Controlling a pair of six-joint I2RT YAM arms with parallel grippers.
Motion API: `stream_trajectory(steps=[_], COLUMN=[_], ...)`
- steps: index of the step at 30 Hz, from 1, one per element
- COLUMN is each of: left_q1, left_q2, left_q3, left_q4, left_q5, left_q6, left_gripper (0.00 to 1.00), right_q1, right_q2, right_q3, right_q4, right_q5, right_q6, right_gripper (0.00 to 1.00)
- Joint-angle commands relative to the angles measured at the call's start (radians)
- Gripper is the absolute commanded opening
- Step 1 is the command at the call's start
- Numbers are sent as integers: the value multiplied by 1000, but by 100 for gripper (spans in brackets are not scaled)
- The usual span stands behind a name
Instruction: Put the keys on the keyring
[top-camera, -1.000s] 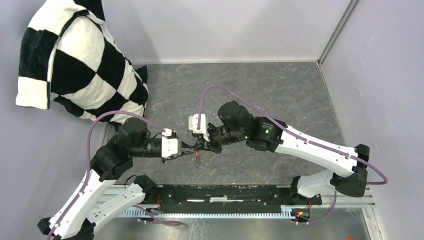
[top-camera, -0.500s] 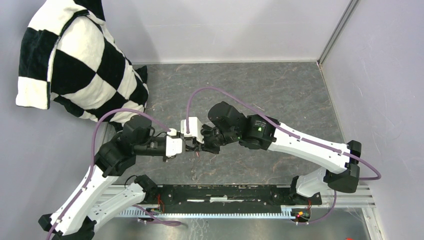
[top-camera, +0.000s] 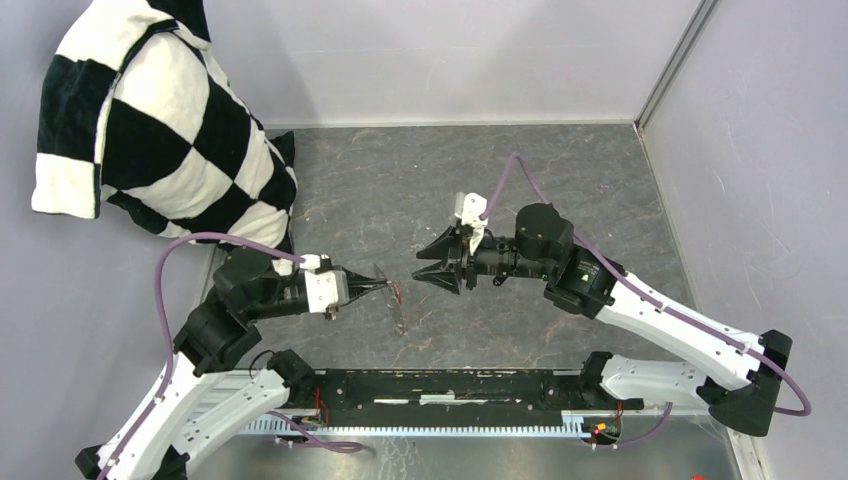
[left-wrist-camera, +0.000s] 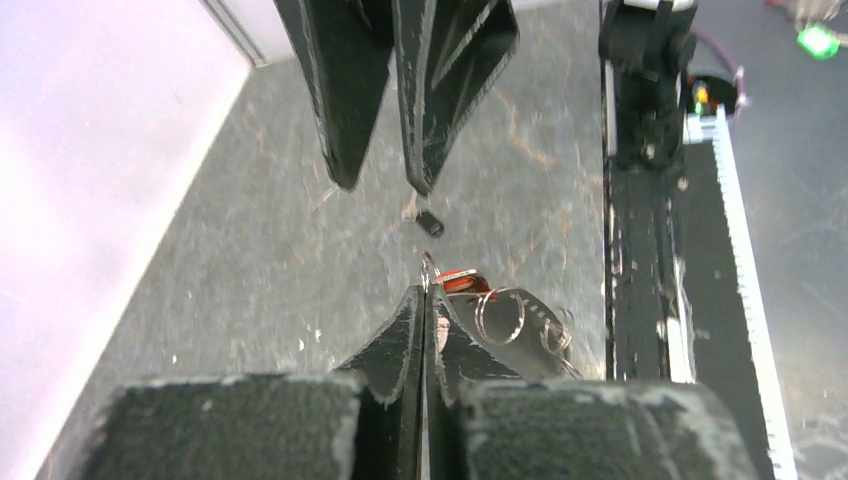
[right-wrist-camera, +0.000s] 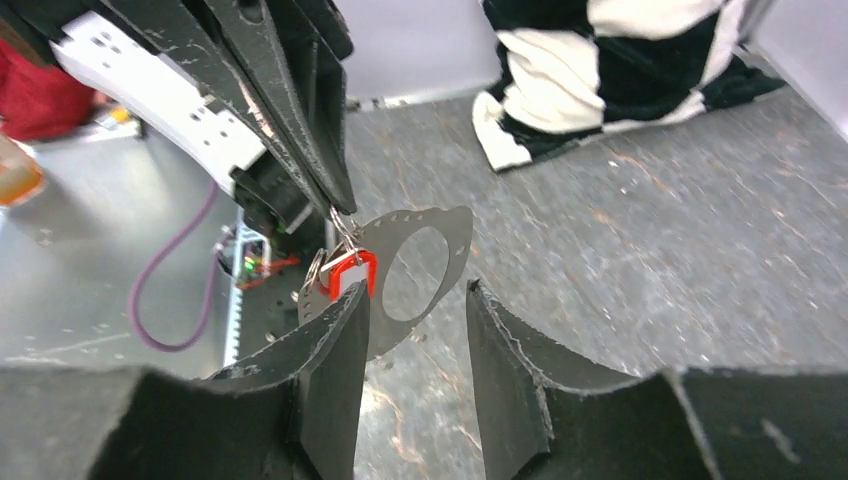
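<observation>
So the left claw (top-camera: 378, 286) is pinched tight on the thin wire of the keyring (right-wrist-camera: 344, 230), up off the desk (top-camera: 560, 180). The red tag (right-wrist-camera: 350, 272) and a flat silver plate (right-wrist-camera: 445, 235) dangle just under its tips. The right claw (top-camera: 417, 270) sits just to the right of the bunch, jaws apart, nothing in them.

My worry: that bunch hangs loose. If the right claw closes in, it could clamp the plate or the red tag instead of the ring, or just set everything swinging. The pinch on the wire looks tiny too, so one nudge and the lot may drop.

There's also a small black bit (left-wrist-camera: 430, 222) lying on the desk below the claws. Maybe the black key, can't tell. If it is, it's not on the ring yet and easy to miss.
</observation>
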Motion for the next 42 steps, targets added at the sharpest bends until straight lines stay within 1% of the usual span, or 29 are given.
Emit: stream_trajectory(steps=[1,4,8,12,15,16,18,20,25,29,35,42], left_q1=[-1,-1,-1,-1,-1,-1,-1,-1,-1,-1,-1,-1], left_q2=[-12,12,28,17,10,7,1,-2,-4,-7,-13,-19], left_q3=[-19,-13,-5,2,9,10,15,18,20,16,8,2], left_q4=[277,339,386,380,358,353,349,346,345,346,365,374], left_q5=[54,72,98,95,97,96,96,94,100,93,64,38], left_q6=[-210,-294,-346,-337,-312,-302,-289,-282,-274,-263,-259,-256], left_gripper=[2,2,2,2,2,2,2,2,2,2,2,2], right_q1=[-21,-26,-26,-29,-34,-37,-38,-39,-40,-39,-40,-39], right_q2=[-17,-9,1,2,0,-2,-5,-7,-4,10,17,13], right_q3=[-47,-44,-33,-42,-51,-50,-52,-56,-70,-71,-84,-96], right_q4=[285,349,393,386,376,360,337,316,328,336,333,295], right_q5=[-144,-190,-230,-240,-241,-233,-216,-191,-181,-205,-211,-181], right_q6=[146,171,183,193,199,199,190,185,203,213,211,188], right_gripper=[47,48,48,42,36,36,37,41,49,50,40,15])
